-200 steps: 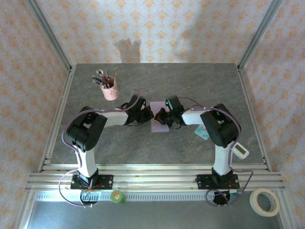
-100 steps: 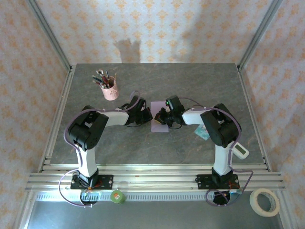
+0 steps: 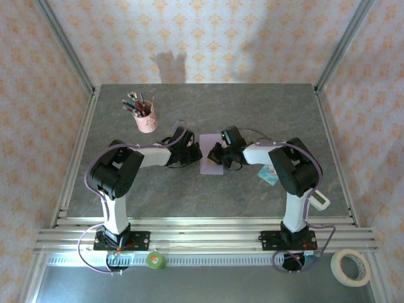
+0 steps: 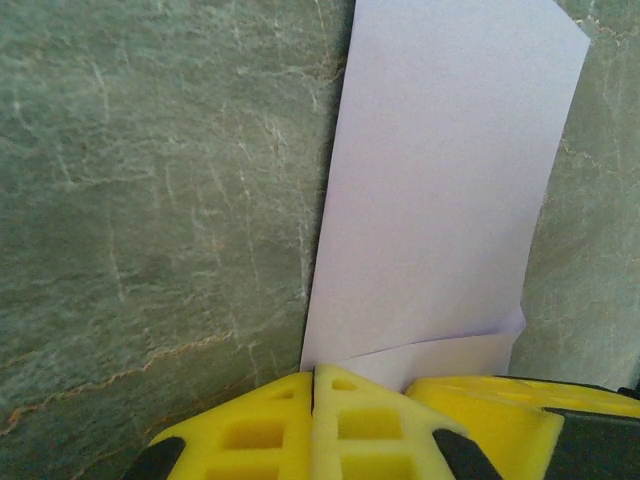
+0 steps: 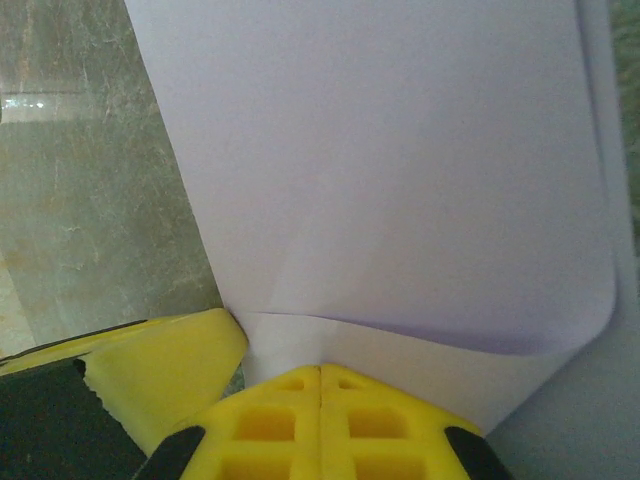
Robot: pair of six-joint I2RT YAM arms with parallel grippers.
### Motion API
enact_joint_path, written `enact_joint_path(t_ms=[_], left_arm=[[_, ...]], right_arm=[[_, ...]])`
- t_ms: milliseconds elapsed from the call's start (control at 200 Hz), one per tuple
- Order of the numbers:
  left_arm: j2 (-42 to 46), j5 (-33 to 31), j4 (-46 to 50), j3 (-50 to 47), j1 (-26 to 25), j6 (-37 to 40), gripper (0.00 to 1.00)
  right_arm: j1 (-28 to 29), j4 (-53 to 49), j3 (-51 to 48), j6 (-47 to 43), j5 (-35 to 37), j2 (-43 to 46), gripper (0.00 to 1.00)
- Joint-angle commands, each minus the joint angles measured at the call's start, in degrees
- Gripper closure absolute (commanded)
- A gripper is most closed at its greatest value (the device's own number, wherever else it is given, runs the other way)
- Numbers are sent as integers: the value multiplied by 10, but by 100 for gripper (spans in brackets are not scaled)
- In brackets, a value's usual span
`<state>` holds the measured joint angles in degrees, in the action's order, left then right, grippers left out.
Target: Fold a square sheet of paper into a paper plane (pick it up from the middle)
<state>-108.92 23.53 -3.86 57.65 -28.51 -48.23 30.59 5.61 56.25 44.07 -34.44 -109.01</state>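
This is a robot test cell in a lab, dressed up to look homely. A left arm (image 3: 117,173) and a right arm (image 3: 293,170) are bolted to aluminium rails (image 3: 202,232) at the near edge of a grey stone-look table (image 3: 265,110). Metal posts (image 3: 63,44) frame walls (image 3: 252,31) of peach patterned paper. A pen cup (image 3: 146,120) stands on the table, and a tape roll (image 3: 351,266) lies outside the rails.

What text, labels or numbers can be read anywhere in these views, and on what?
None readable.
Teal-and-white packet: any print is too small to read.
White device: any markings are too small to read.
Lilac paper: blank.
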Motion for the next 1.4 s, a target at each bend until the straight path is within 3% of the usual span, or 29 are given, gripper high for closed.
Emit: enact_joint_path(t_ms=[0,225,475,1076,1391], left_arm=[[-18,-34,44,1,-3,17,100],[37,34,-59,-29,-2,-13,100],[31,49,-54,-37,-7,-20,100],[-20,-57,89,-20,-12,-9,100],[-38,-70,105,-28,-11,-6,100]], right_arm=[[-6,-26,-20,-7,42,-10,100],[-7,-13,-34,1,42,-19,100],[-11,-10,-37,2,42,-20,100],[-29,11,-39,-22,50,2,100],[-113,0,-57,-33,73,25,100]])
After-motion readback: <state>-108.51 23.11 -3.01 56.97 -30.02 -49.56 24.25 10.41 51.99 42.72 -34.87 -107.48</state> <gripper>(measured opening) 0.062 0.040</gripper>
